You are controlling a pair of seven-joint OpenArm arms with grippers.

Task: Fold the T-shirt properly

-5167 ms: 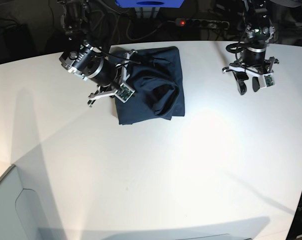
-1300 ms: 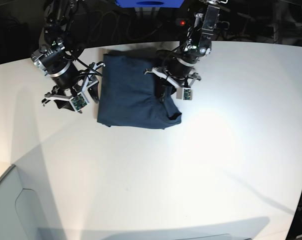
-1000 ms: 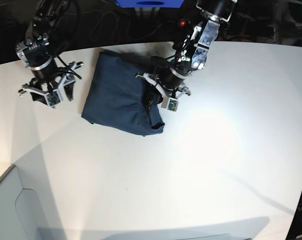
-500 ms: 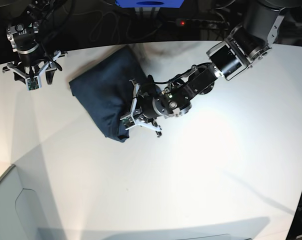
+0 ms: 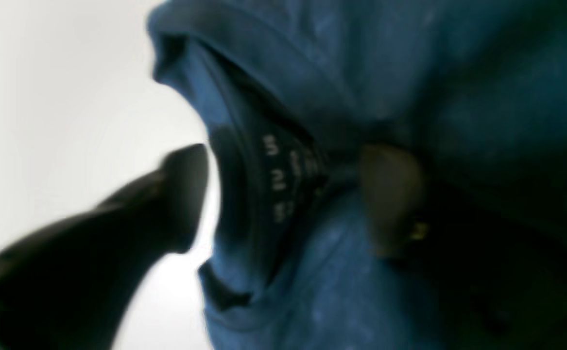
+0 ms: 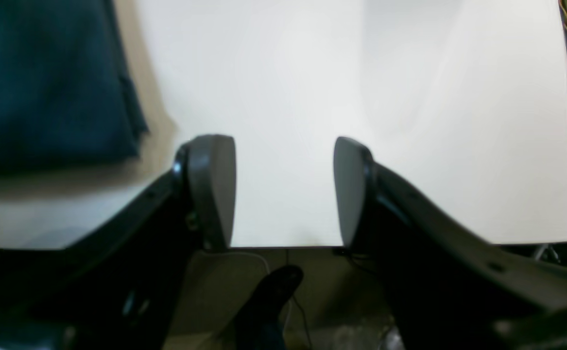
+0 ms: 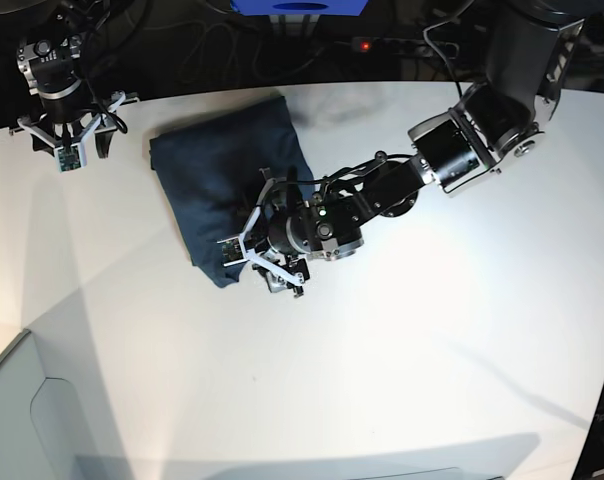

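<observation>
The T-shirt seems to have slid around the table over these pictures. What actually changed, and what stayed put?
The left pincer dragged the folded T-shirt leftward and toward the camera, turning it, and has just opened; one finger is off the cloth. The right pincer pulled back to the table's far left corner. The shirt stayed folded, and the right pincer opened and stayed empty.

White table [image 7: 432, 330], folded navy T-shirt [image 7: 217, 185] directly on it

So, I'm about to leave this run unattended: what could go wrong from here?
The left gripper stands open right at the folded dark navy-blue cotton T-shirt; one finger sits on the fabric, so pulling away might snag and undo the fold. The right gripper, open over the white table, seems harmless.
</observation>
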